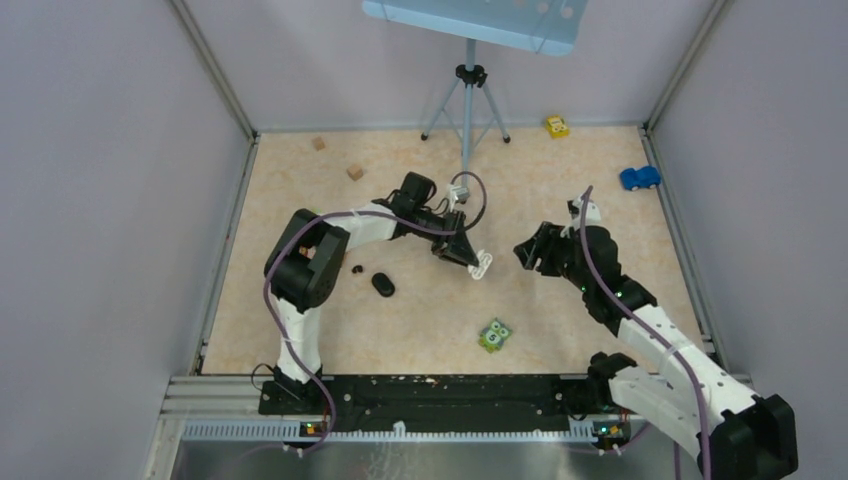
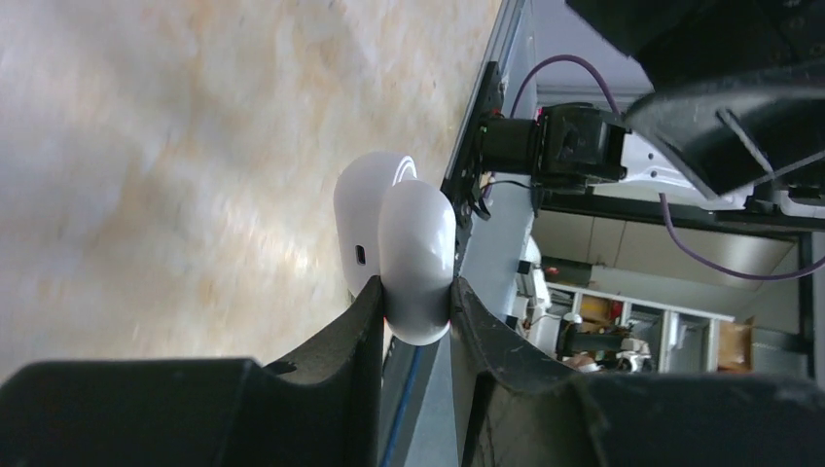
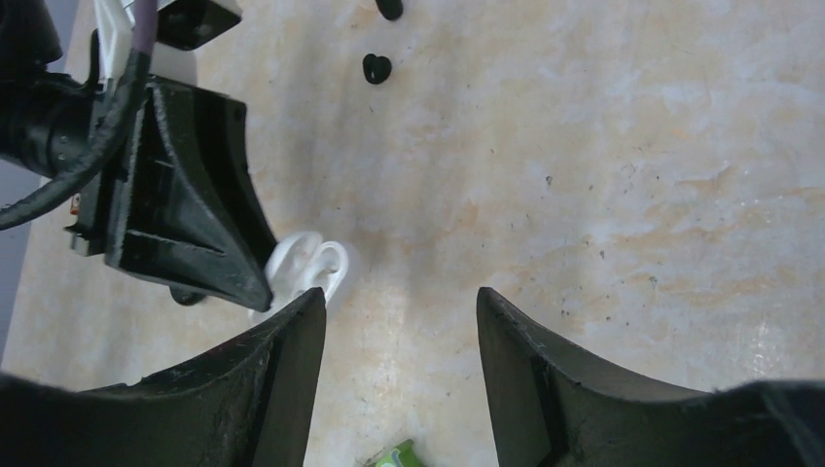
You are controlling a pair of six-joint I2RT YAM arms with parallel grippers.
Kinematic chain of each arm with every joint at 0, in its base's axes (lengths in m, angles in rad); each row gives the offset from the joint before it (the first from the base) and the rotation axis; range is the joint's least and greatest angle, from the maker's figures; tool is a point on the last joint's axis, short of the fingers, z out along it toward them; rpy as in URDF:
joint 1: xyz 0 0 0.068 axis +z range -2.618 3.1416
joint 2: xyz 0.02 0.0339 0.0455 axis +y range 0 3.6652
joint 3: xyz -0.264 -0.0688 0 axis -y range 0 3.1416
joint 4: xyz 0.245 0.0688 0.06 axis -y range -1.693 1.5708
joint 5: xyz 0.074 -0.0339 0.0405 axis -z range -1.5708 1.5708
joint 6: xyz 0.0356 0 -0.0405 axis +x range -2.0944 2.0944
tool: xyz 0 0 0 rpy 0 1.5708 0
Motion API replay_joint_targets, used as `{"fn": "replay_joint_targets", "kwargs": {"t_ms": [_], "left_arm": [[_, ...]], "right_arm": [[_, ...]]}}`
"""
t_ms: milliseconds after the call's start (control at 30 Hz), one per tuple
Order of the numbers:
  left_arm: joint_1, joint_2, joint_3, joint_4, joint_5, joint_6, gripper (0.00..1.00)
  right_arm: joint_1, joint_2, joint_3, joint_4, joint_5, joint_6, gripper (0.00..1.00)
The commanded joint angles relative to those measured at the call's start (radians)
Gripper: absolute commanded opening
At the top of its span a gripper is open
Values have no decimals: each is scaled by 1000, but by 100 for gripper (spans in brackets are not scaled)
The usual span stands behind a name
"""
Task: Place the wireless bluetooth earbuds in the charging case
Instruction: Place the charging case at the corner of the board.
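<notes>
step: case held up for loading | left gripper (image 2: 416,292) clamps white charging case (image 2: 416,238) | right gripper (image 3: 399,297) wide, empty | next: pick up an earbud, then careful, aligned drop into its socket

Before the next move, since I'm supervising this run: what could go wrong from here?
The left claw pinches the rounded white case near one end only, so the case may twist or slip out. The right claw stands open and empty close beside the left one. If it closes in, it could knock the case loose, or the two claws could collide.
</notes>
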Motion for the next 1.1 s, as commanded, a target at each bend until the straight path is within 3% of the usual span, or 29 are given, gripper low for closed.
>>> {"fn": "replay_joint_targets", "kwargs": {"t_ms": [0,333,567,667,767,1067], "left_arm": [[-84,95,130,134,-19,-84,0],[-252,339,369,192,-68,-161,0],[-299,453,477,226,-59,-215,2],[-310,480,494,231,-66,-224,11],[-314,475,503,192,-106,-194,29],[-314,286,509,-80,-340,27,67]], "right_arm": [[-5,-51,36,-37,53,41,58],[-5,-203,54,-199,298,33,58],[-4,-317,27,-216,346,19,58],[-4,-333,23,-226,355,18,58],[-4,-338,28,-239,364,18,58],[-5,-342,41,-258,395,5,58]]}}
